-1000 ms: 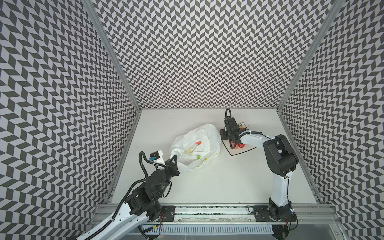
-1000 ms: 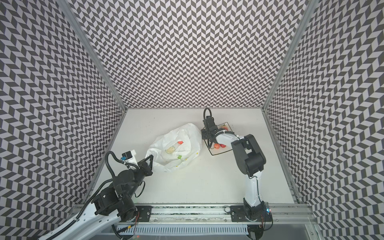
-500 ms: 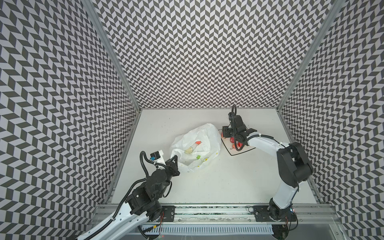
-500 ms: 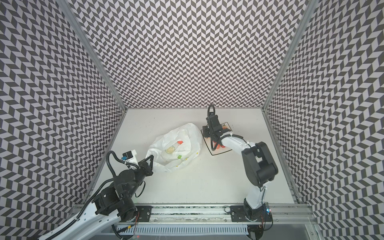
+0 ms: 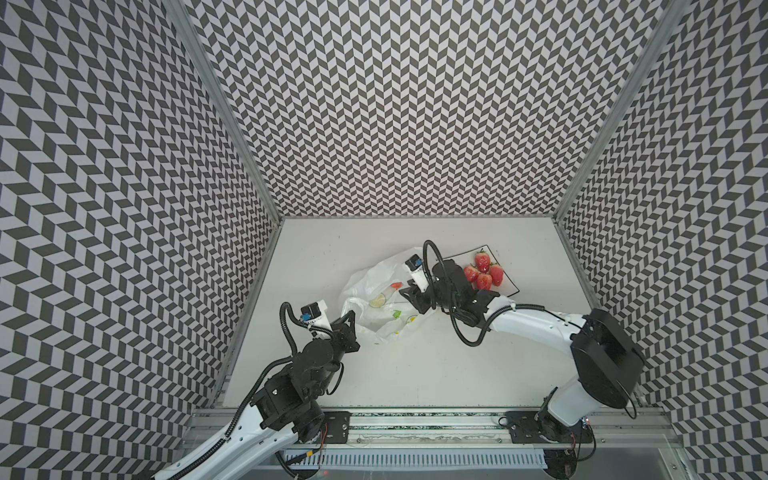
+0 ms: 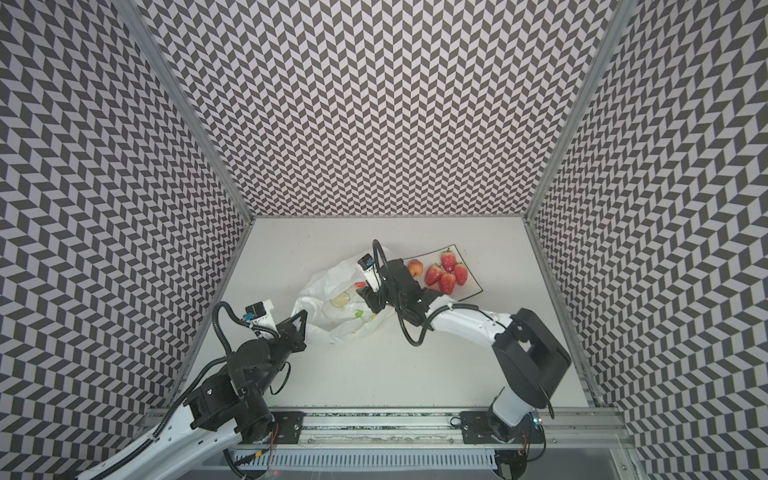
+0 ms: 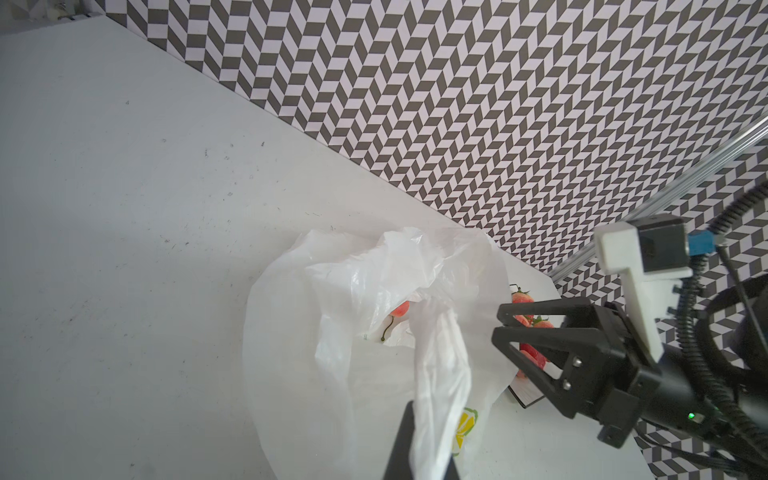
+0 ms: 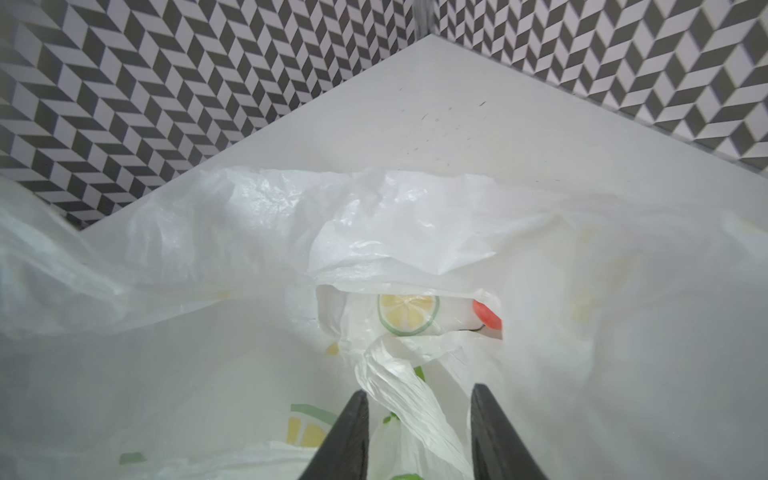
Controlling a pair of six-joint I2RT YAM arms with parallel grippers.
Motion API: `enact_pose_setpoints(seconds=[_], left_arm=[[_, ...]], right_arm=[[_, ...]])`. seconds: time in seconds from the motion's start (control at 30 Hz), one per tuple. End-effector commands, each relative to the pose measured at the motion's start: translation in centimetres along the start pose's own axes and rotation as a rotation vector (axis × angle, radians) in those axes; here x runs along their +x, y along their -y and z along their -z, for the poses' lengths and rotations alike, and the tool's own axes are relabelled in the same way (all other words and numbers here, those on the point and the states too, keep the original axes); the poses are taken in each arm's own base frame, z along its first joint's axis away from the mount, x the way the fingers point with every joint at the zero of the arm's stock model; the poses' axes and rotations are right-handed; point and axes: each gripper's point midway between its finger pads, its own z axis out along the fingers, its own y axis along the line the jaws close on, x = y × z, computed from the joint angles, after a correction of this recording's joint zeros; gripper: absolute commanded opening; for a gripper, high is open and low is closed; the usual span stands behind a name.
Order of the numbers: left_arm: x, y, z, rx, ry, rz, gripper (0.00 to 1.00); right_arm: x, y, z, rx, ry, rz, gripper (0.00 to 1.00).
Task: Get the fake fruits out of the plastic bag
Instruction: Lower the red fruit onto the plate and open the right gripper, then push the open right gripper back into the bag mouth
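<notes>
Mouth-opening setup: left end effector (image 5: 351, 328) pinched shut on one bag handle (image 7: 436, 374), anchoring plastic bag (image 5: 370, 278) mid counter (image 5: 415, 374). Right end effector (image 8: 419, 395) open, short of second handle (image 8: 395, 370), probably to spread the mouth. Strawberries (image 6: 446, 274), peach (image 6: 414, 267) on plate (image 6: 471, 286) toward far-right corner; red stemmed fruit (image 8: 487, 316) inside bag.

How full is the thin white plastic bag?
Not empty: one small red stemmed fruit lies inside the bag; any others cannot be told.

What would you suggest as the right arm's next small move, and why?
Probably lower and close the right pincer on the twisted handle beyond its jaws and lift: a fold of the bag half hides the red fruit inside, and the left pincer holds the bag.
</notes>
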Motion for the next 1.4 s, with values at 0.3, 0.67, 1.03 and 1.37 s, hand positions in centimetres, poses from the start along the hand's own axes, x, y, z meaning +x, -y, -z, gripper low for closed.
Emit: enact_pose_setpoints(seconds=[0.3, 0.67, 1.03, 1.37], left_arm=[[-2.2, 1.7, 0.8, 0.053, 0.036, 0.009, 0.00], [-1.7, 2.3, 0.8, 0.084, 0.010, -0.004, 0.00], [-1.3, 2.3, 0.7, 0.084, -0.007, -0.008, 0.00], [-1.2, 2.2, 0.5, 0.072, -0.011, -0.002, 0.00]], right_arm=[[1.0, 3.9, -8.0, 0.165, -0.070, -0.110, 0.39], [3.3, 7.7, -11.7, 0.359, -0.078, -0.175, 0.61], [4.7, 11.1, -13.9, 0.544, -0.038, -0.198, 0.60], [3.2, 10.7, -14.6, 0.515, -0.001, -0.210, 0.40]])
